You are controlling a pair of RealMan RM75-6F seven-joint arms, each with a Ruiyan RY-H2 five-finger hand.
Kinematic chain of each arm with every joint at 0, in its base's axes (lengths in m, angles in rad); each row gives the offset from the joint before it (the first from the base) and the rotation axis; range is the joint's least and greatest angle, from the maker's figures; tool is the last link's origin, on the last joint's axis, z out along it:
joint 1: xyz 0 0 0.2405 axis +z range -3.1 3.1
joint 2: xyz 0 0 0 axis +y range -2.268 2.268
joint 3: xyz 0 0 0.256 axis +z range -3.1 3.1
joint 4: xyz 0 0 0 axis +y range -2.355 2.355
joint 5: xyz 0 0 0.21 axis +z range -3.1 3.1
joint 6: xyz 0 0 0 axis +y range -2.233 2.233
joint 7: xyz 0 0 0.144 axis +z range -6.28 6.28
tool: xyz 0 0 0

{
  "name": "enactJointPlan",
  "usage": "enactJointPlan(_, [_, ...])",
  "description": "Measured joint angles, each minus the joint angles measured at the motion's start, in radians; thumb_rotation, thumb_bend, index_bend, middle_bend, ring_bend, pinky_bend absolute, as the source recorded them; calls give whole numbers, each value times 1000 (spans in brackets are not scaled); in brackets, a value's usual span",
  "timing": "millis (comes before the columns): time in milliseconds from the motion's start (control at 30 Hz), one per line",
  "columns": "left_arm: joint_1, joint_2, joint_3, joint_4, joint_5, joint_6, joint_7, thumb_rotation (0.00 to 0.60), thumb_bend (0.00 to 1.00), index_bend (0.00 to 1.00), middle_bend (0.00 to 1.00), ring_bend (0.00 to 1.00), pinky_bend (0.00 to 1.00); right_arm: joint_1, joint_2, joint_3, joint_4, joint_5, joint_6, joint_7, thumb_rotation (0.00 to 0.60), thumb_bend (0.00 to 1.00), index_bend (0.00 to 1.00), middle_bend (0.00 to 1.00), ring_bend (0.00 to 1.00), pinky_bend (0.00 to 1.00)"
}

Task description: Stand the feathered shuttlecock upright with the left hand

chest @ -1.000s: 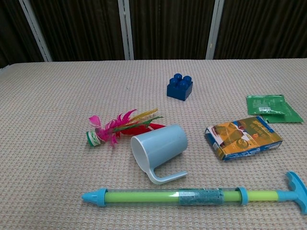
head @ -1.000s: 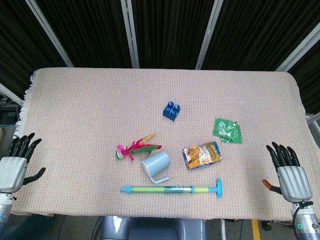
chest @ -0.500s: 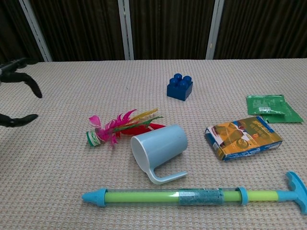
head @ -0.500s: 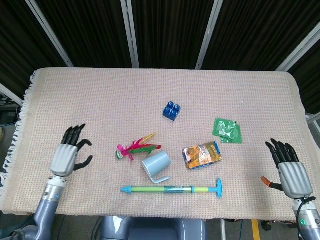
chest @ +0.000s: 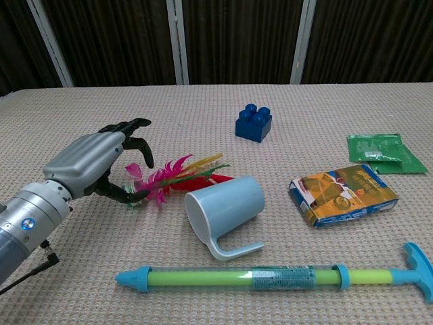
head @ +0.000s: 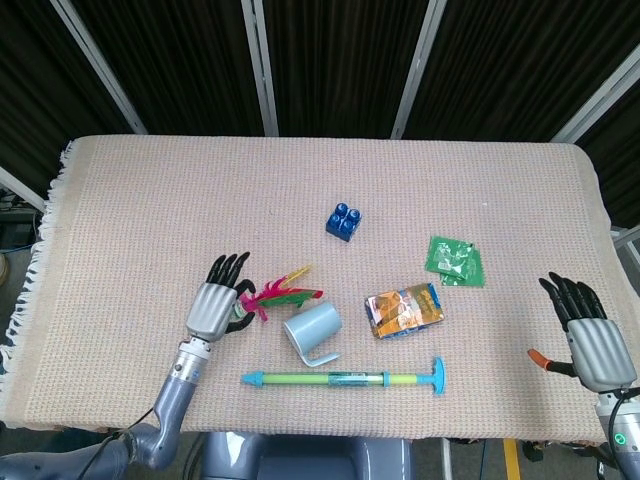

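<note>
The feathered shuttlecock point(head: 282, 293) point(chest: 181, 172) lies on its side on the beige cloth, pink and yellow feathers pointing right toward the cup. My left hand point(head: 215, 306) point(chest: 95, 166) is at its base end, fingers arched over and thumb under the base. The fingers are apart and do not clearly grip it, and the thumb hides the base in the chest view. Over the table's front right corner, my right hand point(head: 590, 338) hangs open, seen only in the head view.
A light blue cup point(head: 313, 327) point(chest: 226, 206) lies on its side touching the feather tips. A green-and-blue pump toy point(head: 340, 379) point(chest: 270, 276) lies along the front. A blue brick point(head: 343, 221), orange packet point(head: 403, 309) and green packet point(head: 456, 261) sit to the right.
My left hand has swept in from the table's left edge to the shuttlecock's base and curled around it. The shuttlecock has not moved. The right hand has barely shifted.
</note>
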Motion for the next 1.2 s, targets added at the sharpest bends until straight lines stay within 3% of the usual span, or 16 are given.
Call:
enactJointPlan(267, [-62,-76,0,88,27,-5,-28,600,217,420,0,0,0,7,11,-5,-6,2,-18,13,600,106,0,0,0,0])
enactJointPlan(700, [-186,-219,-50,334,12,-58,-71,600,232,428,0,0,0,5,37,-1,0,19,-16,71,600,107,0,0,0,0])
enactJointPlan(867, [-230,-271,-58,427,3,-89,-125,600,380,497,0,0,0,5,37,-7,4,15,-23,72,600,107,0,0,0,0])
enactJointPlan(1033, [-252,-306,-45,487,20,-63,-202,600,560,710,3,0,0,11,38,-5,6,31,-39,66,600,107,0,0,0,0])
enactJointPlan(1200, [-244,-310,-9,494,59,39,-270,600,613,770,34,0,0,9,34,-7,1,34,-38,43,600,107,0,0,0,0])
